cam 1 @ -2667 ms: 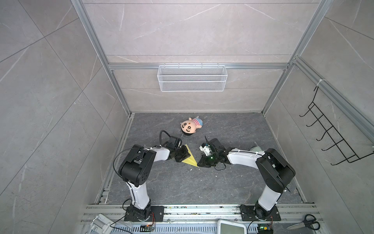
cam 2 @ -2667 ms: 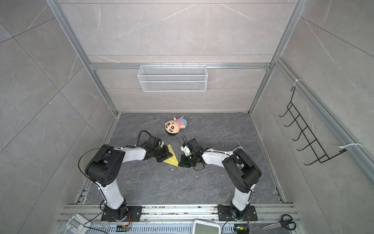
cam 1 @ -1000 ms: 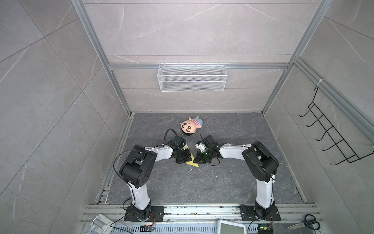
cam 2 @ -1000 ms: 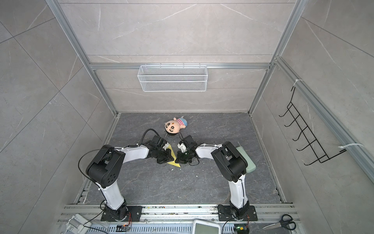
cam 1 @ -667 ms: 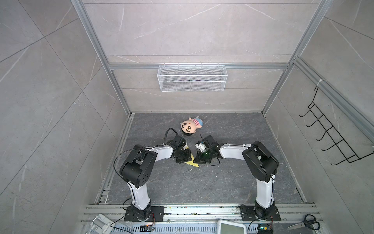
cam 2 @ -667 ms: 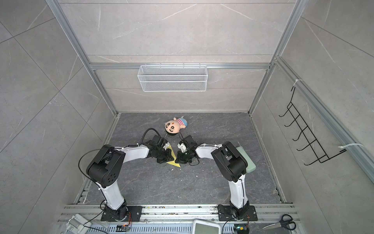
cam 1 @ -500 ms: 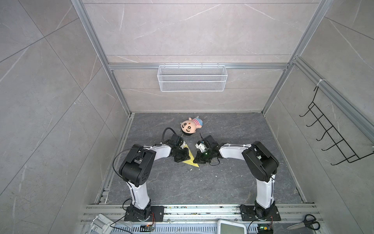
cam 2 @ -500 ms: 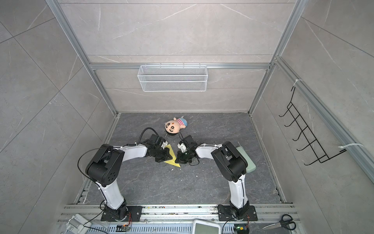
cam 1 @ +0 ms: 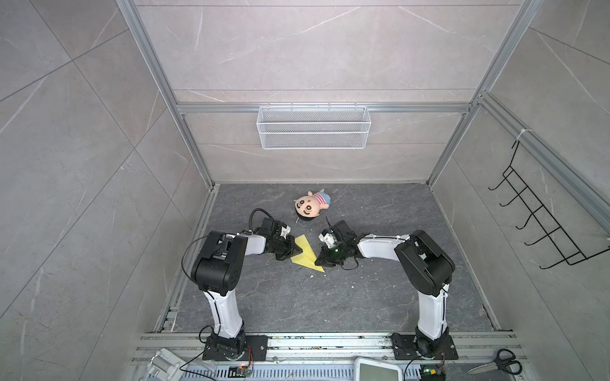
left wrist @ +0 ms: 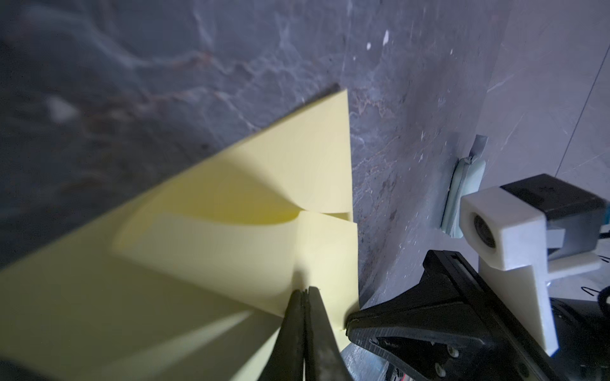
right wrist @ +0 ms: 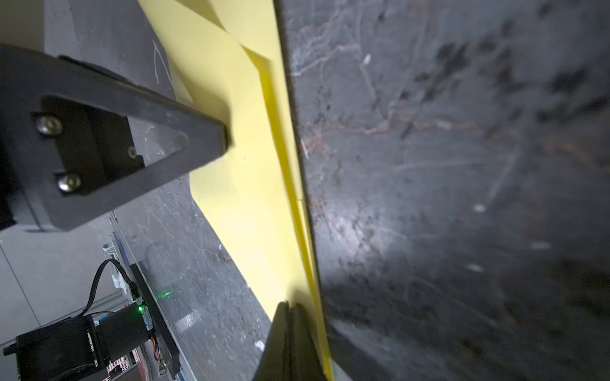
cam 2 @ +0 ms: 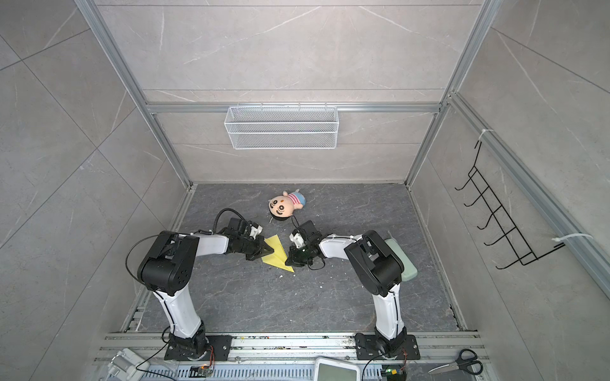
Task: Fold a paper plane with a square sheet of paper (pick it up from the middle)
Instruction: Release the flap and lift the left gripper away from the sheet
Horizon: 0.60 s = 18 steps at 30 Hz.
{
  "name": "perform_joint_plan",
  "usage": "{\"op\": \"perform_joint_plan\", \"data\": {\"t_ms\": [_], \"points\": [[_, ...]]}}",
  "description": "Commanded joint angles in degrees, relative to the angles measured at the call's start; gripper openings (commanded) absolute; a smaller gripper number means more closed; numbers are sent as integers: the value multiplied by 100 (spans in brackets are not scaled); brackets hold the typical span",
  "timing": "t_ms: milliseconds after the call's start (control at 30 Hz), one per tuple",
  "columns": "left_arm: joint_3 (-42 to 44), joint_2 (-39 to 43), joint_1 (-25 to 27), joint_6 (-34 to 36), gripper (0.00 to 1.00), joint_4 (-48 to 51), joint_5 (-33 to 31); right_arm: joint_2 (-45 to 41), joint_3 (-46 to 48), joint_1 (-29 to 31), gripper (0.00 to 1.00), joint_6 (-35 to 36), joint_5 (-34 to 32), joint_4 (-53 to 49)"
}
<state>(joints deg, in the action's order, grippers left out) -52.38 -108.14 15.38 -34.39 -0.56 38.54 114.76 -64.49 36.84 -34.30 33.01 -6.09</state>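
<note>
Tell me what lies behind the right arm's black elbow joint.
A pale green pad lies flat on the table. In a top view the elbow joint covers its left side; its full outline cannot be seen.

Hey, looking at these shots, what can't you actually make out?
Pale green pad: in a top view, mostly hidden behind the right arm.
Paper plane: in both top views its side edges are covered by the left pincer and right pincer; folds too small to read.
Left wrist view: the plane's near part is blurred and cut off by the frame.
White device: top views, cut by the bottom edge.
</note>
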Motion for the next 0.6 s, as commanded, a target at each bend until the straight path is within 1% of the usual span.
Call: {"op": "perform_joint_plan", "data": {"t_ms": [0,300,433,567], "points": [[96,-314,-246,85,7,161,-649,530,362,34,2,90,-765,-683],[56,-384,-662,48,8,311,-793,495,418,21,3,81,-805,-671],[-225,-425,-777,231,9,686,-852,451,445,15,3,76,-805,-652],[-507,-467,-895,276,10,833,-911,425,463,15,4,73,-805,-648]]}}
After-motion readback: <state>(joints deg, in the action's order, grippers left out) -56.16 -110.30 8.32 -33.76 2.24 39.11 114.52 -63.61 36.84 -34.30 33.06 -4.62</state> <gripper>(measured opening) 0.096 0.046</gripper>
